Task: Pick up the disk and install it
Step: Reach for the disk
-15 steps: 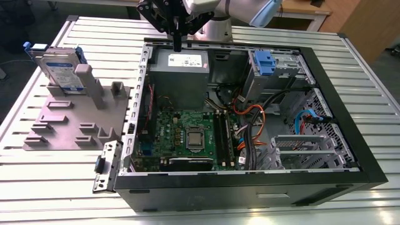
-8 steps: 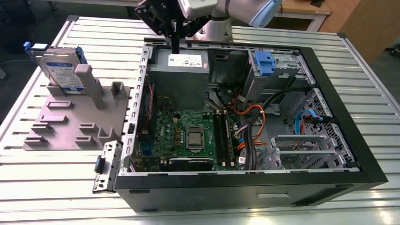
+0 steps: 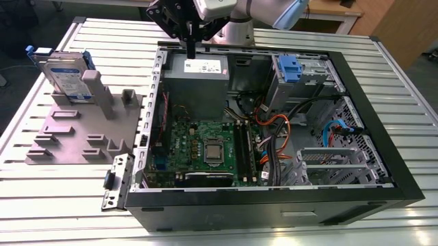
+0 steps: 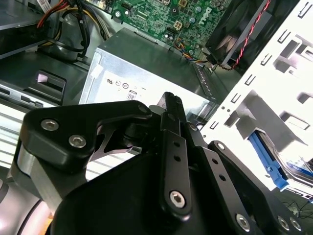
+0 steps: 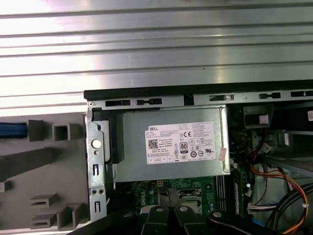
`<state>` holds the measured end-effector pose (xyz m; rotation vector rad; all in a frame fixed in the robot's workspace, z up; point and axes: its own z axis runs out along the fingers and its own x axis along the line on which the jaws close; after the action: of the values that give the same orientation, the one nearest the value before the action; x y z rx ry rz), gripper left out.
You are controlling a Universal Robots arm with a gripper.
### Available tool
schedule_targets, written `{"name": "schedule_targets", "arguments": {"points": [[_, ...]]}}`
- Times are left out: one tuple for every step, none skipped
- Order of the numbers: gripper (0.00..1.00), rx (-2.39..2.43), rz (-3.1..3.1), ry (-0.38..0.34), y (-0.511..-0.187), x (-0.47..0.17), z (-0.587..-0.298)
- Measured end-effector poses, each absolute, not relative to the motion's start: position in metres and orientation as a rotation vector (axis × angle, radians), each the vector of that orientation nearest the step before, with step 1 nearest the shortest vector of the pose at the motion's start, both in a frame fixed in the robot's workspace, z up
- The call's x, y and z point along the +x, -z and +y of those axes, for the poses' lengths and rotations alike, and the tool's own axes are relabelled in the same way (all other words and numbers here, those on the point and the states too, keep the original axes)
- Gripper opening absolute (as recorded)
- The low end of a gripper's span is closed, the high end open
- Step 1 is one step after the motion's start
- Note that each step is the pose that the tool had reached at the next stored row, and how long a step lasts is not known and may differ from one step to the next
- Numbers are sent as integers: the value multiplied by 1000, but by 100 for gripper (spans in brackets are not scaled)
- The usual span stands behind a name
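One bench (image 3: 61,179); one open case (image 3: 274,205) on it; one grey stand (image 3: 75,128) beside the case, on the exterior view's left; one power supply (image 3: 195,87) in the case; one disk (image 3: 65,74) upright in the stand; jaws closed, empty, above the power supply, well apart from the disk.

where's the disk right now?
In the exterior view the disk stands on edge in the grey fixture at the exterior view's left, outside the open computer case; the end effector hangs above the power supply.
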<state>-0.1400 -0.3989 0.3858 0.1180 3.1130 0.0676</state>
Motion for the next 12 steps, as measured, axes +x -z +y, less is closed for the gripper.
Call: {"name": "schedule_targets", "arguments": {"points": [[11,118,3113,-68,-386,-140,-399],[11,118,3113,-68,-386,-141,-399],[11,118,3113,-68,-386,-141,-399],[11,118,3113,-68,-386,-141,-399],[11,118,3113,-68,-386,-142,-399],[11,118,3113,-68,-386,-142,-399],[11,118,3113,-68,-386,-142,-399],[11,118,3113,-68,-386,-142,-399],[11,118,3113,-68,-386,-142,-399],[11,118,3113,-68,-386,-142,-399],[11,118,3113,-68,-386,-142,-399],[11,118,3113,-68,-386,-142,-399]]}}
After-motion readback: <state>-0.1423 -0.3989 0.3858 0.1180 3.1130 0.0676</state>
